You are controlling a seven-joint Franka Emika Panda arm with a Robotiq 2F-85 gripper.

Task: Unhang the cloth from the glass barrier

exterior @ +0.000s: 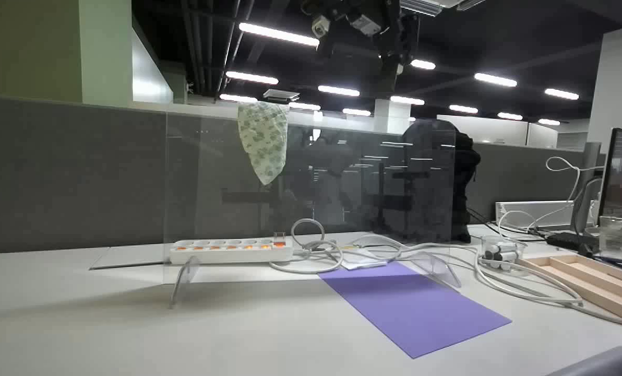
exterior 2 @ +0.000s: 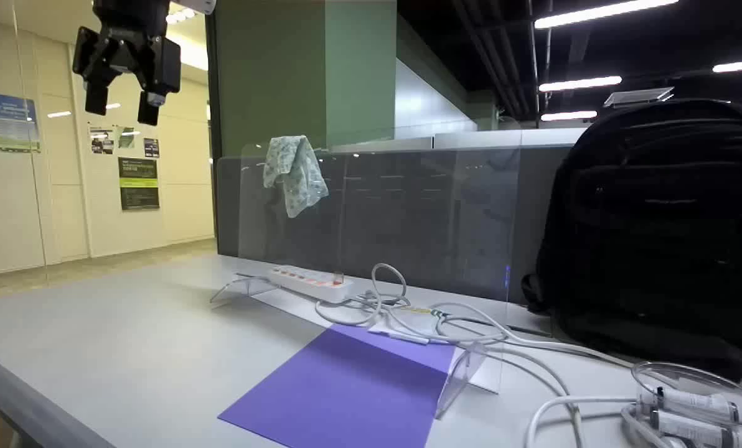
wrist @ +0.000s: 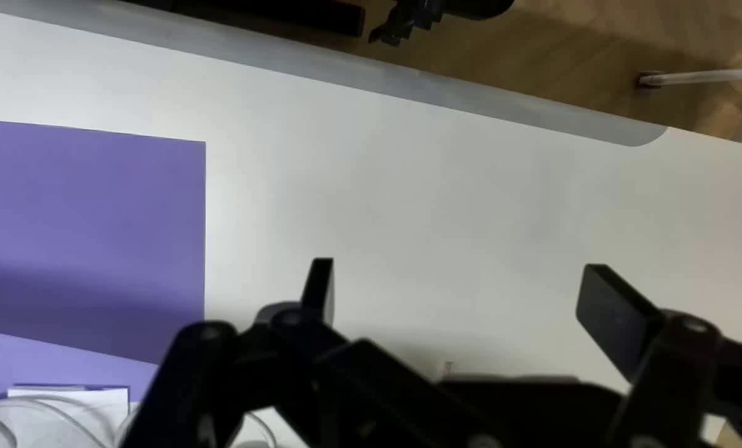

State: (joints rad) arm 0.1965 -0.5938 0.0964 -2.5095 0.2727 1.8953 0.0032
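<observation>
The pale green-and-white speckled cloth (exterior: 263, 141) hangs limp over the top edge of the clear glass barrier (exterior: 342, 209), left of the barrier's middle. In an exterior view the cloth (exterior 2: 293, 177) shows folded over the edge of the barrier (exterior 2: 408, 218), with a pointed lower end. My black gripper (exterior 2: 122, 107) is open and empty, higher than the cloth and apart from it. In the wrist view the two fingers of the gripper (wrist: 458, 280) stand wide apart above the white table. The cloth is out of the wrist view.
A white power strip (exterior: 231, 255) and loose cables (exterior: 311, 253) lie behind the barrier. A purple sheet (exterior 2: 352, 392) lies partly under it. A black backpack (exterior 2: 663, 236), grey partition (exterior: 71, 177), wooden tray (exterior: 587, 282) and clear container (exterior: 501, 253) stand around.
</observation>
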